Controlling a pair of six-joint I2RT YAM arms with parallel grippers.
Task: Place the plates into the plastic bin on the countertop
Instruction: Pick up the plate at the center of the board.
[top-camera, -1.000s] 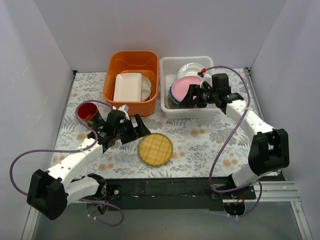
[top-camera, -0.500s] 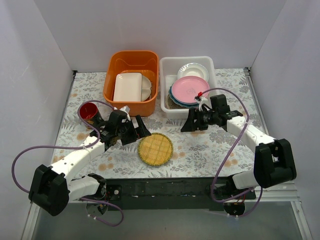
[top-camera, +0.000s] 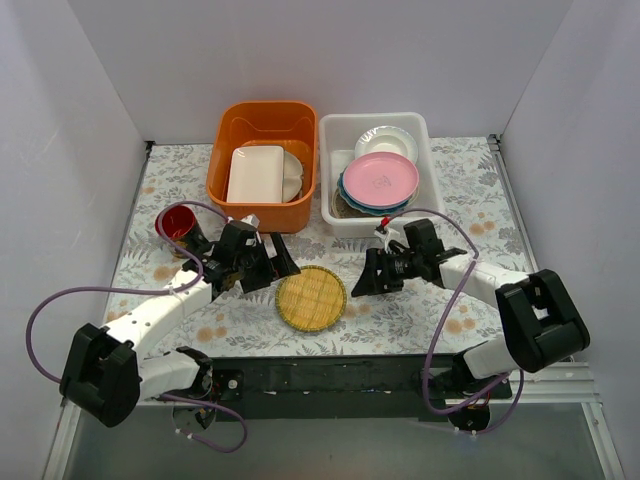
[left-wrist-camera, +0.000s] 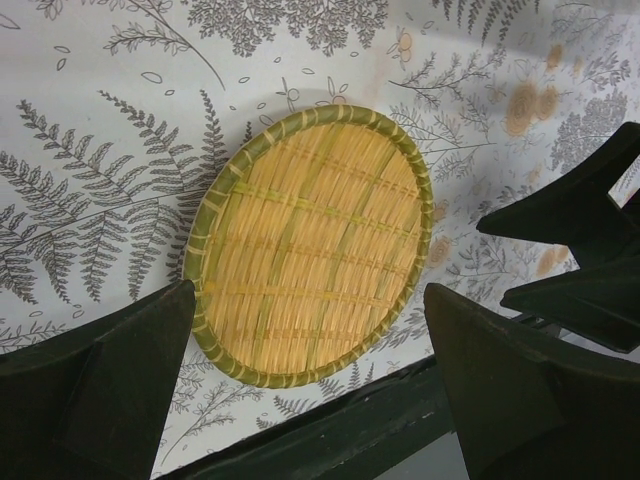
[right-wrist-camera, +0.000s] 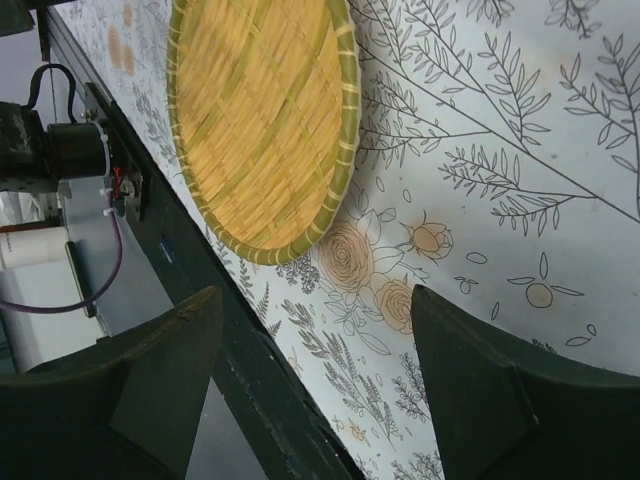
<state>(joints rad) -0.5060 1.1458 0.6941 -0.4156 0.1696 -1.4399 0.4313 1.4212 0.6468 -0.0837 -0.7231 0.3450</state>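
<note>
A round woven straw plate (top-camera: 311, 298) lies flat on the floral countertop (top-camera: 470, 190) near the front edge. My left gripper (top-camera: 270, 264) hovers open just left of it, and the plate (left-wrist-camera: 315, 245) fills the view between its jaws (left-wrist-camera: 308, 295). My right gripper (top-camera: 366, 275) is open and empty just right of the plate (right-wrist-camera: 260, 120), low over the cloth (right-wrist-camera: 317, 295). The white plastic bin (top-camera: 372, 119) at the back holds stacked plates, a pink one (top-camera: 380, 180) on top and a white one (top-camera: 385, 140) behind.
An orange tub (top-camera: 228, 120) with a cream rectangular dish (top-camera: 256, 173) stands left of the bin. A red cup (top-camera: 177, 222) sits behind my left arm. The black front rail (top-camera: 330, 370) runs close below the woven plate. White walls enclose three sides.
My right arm has pulled back out of the bin, leaving the pink plate there, and has come down toward the front beside the woven plate. The left gripper has barely moved.
</note>
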